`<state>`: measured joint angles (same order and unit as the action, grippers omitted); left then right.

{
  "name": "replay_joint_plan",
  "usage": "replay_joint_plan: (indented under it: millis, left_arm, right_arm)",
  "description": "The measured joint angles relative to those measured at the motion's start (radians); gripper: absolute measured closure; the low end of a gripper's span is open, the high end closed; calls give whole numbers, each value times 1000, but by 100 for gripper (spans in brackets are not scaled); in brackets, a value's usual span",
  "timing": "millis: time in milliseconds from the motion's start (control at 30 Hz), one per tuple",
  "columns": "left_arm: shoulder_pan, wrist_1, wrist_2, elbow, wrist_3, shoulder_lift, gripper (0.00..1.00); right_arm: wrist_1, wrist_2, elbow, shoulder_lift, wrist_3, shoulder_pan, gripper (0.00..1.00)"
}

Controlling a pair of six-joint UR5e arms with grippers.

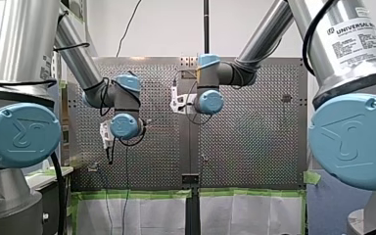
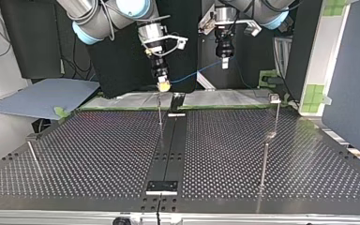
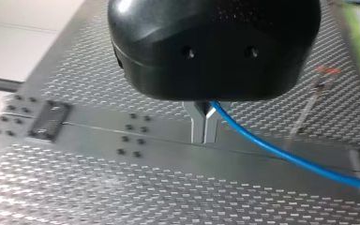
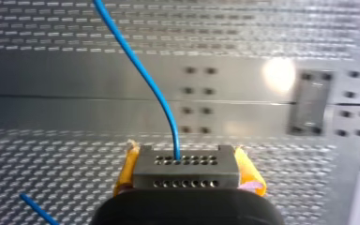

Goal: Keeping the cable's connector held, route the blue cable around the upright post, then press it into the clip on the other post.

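In the top view my right gripper [image 2: 163,85] hangs just above the tip of the upright post [image 2: 160,116] at the middle of the table [image 2: 98,154]. Its yellow pads [image 4: 249,176] are closed on either side of the grey connector [image 4: 186,168], so that part of the job is in hand. The blue cable [image 3: 281,154] leaves the connector's face and runs free through the air, away from the upright post and above its tip, to my left gripper [image 3: 205,129]. That gripper's metal fingers are drawn together with the cable caught at their root, and I see no gap between their tips. From this I judge that only the holding is done. The cable touches no post: it spans between my two grippers and has not yet been brought down or led around the upright post. The other post [image 2: 275,99] stands well apart from the upright post, on my left gripper's side. It carries a small head that I take for the clip, though I cannot make out its shape, and nothing lies in it. Both the routing and the pressing-in are left to do.
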<state>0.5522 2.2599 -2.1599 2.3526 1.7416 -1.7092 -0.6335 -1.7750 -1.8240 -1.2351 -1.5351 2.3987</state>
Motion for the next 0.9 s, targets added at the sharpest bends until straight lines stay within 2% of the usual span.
replay_joint_plan:
  millis: [200, 467, 800, 900]
  left_arm:
    - [-20, 59, -2, -60, 1, 64, 100]
    - [-50, 138, -17, -135, 6, 144, 100]
    - [-85, 230, -19, -214, -23, 235, 100]
    - [-97, 261, -18, -239, -41, 239, 100]
  right_arm:
    - [3, 15, 18, -15, -9, -8, 100]
    - [6, 40, 43, -12, -17, -22, 100]
    - [42, 72, 117, 37, -26, -26, 100]
    - [58, 81, 143, 43, -27, -26, 100]
